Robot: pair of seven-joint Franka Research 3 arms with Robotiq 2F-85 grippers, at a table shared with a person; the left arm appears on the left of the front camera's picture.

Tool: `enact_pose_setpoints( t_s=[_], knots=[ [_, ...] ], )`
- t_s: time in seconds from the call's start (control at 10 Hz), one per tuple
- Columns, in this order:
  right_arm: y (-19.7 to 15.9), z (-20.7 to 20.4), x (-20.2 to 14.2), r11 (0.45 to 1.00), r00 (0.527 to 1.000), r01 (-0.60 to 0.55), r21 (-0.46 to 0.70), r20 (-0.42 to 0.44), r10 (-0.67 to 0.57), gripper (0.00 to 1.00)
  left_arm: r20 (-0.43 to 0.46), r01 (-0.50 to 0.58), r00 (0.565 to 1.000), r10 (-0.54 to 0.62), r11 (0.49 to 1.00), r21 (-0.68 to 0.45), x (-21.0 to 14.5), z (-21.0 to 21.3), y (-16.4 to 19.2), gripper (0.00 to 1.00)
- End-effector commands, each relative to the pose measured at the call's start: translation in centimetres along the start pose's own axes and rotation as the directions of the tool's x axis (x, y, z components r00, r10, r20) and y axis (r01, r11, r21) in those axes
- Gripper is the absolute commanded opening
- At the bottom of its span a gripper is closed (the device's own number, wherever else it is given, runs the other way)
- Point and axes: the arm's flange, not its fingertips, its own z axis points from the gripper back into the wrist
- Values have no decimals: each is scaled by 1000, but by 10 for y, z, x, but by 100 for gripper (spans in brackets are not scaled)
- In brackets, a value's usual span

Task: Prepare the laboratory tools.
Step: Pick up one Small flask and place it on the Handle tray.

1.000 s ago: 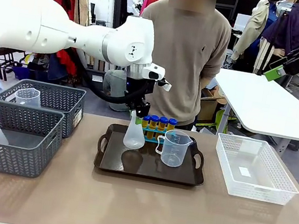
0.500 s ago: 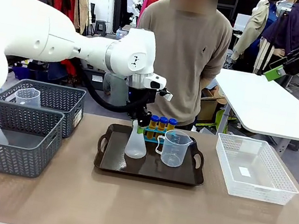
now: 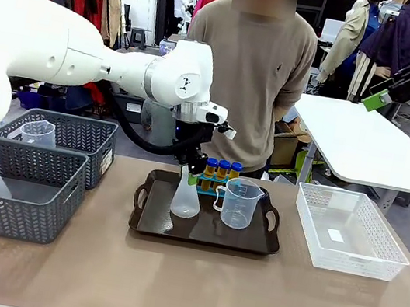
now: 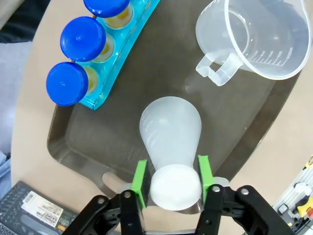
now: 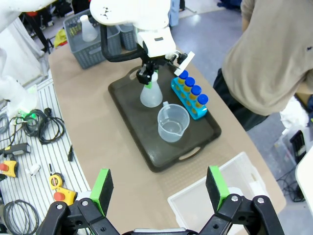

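- The left claw (image 4: pixel 171 182) is opening around the neck of the translucent white conical flask (image 3: pixel 186 198), which stands on the dark brown handled tray (image 3: pixel 203 232).
- Four blue-capped tubes of yellow-orange liquid (image 3: pixel 218 168) stand behind it in a small blue rack (image 4: pixel 120 54).
- The clear plastic handled measuring beaker (image 3: pixel 238 203) stands just right of the flask.
- The right claw (image 5: pixel 159 188) hangs with its jaws wide apart, high above the counter (image 5: pixel 98 127).
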Motion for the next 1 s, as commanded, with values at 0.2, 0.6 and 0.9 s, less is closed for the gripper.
enact_pose_setpoints(
  t_s=[0.2,0.6,0.9],
  knots=[
    [-1,0,1,1000,999,-16,16,28,15,100,30,1,1000,-1,1000,8,-16,18,-10,100],
    [-1,0,1,1000,999,-16,16,28,15,100,58,-11,998,12,1000,-18,-30,47,-22,100],
    [-1,0,1,1000,999,-16,16,28,15,100,49,-5,999,5,1000,11,-34,65,-31,100]
  ],
)
